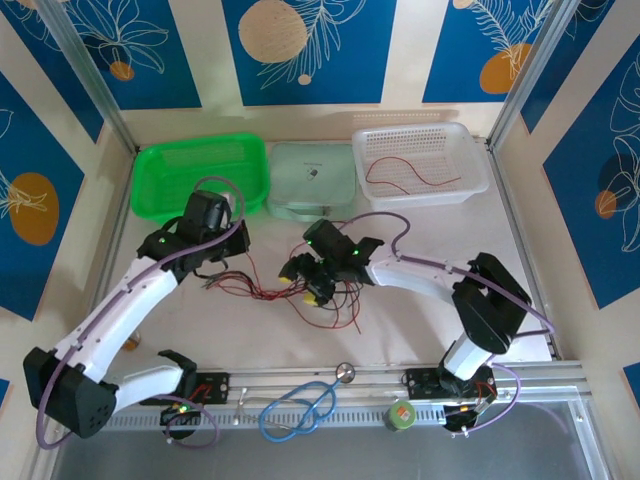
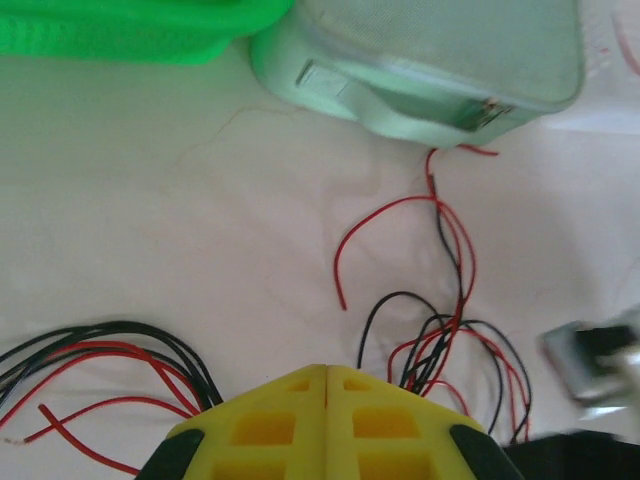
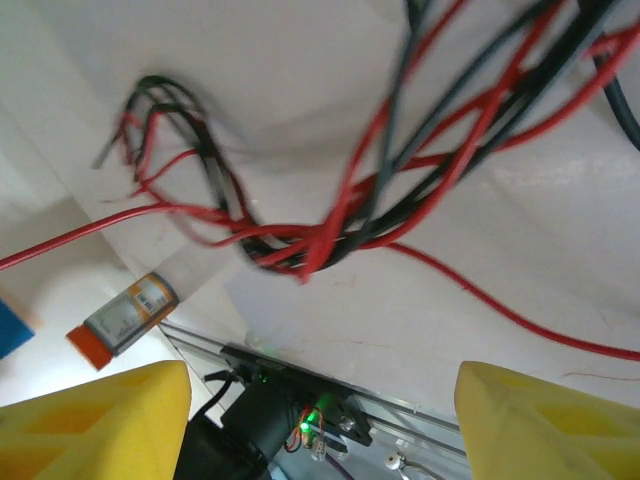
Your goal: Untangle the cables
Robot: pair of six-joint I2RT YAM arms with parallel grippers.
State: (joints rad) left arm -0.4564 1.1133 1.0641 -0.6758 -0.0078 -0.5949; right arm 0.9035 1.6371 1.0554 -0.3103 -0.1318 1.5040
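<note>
Status of the untangling: early stage, by my judgement. One red cable (image 1: 410, 178) lies by itself in the white basket (image 1: 475, 185) at the far right of the table (image 1: 400, 335), well apart from the others. I count that one as finished.

Main bundle: the cables (image 1: 265, 290) are a loose knot of red and black strands on the table between my two arms, in front of the pale green box (image 1: 312, 180). In the right wrist view several red and black strands cross and loop around one another at one point. In the left wrist view more strands fan out on both sides of my fingers. None of these are separated yet.

Left gripper (image 2: 325, 400): jaws fully closed, yellow pads pressed together. A group of black and red strands runs up to the pads from the left. I cannot tell whether any strand is pinched between them.

Right gripper (image 3: 322, 410): jaws spread wide, nothing between them. The knot sits just ahead of the fingertips.

Remaining work, as I judge it:
1. Isolate one strand from the crossing point.
2. Draw it free of the knot.
3. Repeat for every strand left in the bundle.
</note>
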